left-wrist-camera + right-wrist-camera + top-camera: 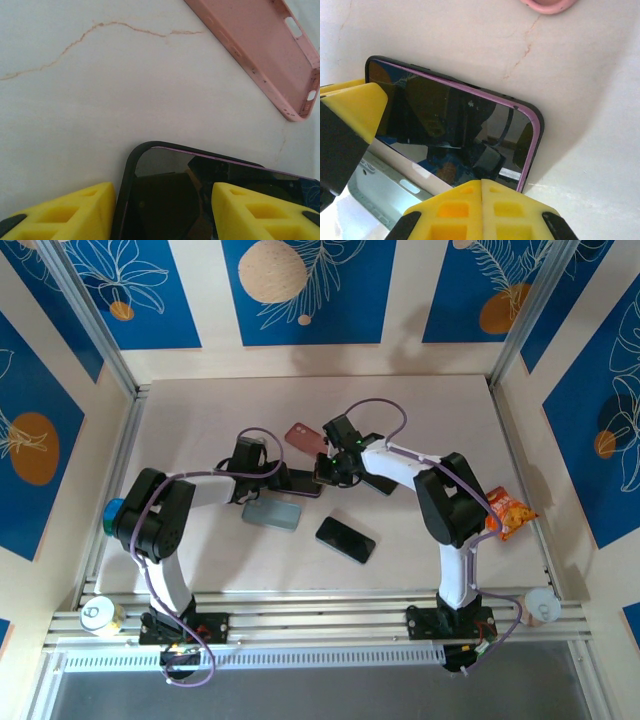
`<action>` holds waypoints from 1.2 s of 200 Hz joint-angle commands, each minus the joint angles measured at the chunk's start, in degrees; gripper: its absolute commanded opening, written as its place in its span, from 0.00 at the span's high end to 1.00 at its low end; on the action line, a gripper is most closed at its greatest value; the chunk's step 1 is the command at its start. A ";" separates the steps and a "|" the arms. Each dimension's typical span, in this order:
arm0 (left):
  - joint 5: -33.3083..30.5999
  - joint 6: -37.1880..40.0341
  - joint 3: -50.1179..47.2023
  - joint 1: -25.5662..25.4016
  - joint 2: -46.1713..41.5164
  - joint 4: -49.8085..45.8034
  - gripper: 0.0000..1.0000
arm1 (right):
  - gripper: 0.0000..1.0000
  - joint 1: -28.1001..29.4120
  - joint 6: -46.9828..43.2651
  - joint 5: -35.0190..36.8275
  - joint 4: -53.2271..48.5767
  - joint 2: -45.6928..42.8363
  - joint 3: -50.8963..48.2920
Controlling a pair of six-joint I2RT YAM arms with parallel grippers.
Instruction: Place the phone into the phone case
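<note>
A dark-screened phone with a purple rim sits partly inside a black case in the middle of the table. My left gripper is open over one end. One yellow finger is beside the case's outer edge and the other finger is over the screen. In the right wrist view the phone lies about flat on the table. My right gripper is shut, fingertips together against the phone's near long edge. From above, the left gripper and the right gripper meet at the phone.
An empty pink case lies just behind the grippers. A grey-blue case and a second black phone lie in front. An orange snack bag is at the right edge. A can stands at the near left.
</note>
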 commanded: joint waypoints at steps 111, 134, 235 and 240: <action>0.19 1.32 1.69 -1.15 -0.62 -6.78 0.47 | 1.00 1.12 1.40 -2.62 1.97 -0.31 -4.68; 0.36 1.33 1.60 -1.15 -0.27 -7.01 0.47 | 1.00 1.89 1.06 -1.91 1.03 1.00 -3.81; -0.20 1.82 0.91 -1.21 -0.80 -8.06 0.47 | 1.00 2.14 1.01 -1.11 1.51 -1.42 -4.01; -0.25 1.83 0.85 -1.17 -0.84 -8.06 0.47 | 1.00 2.11 0.96 -1.12 1.60 -2.00 -4.02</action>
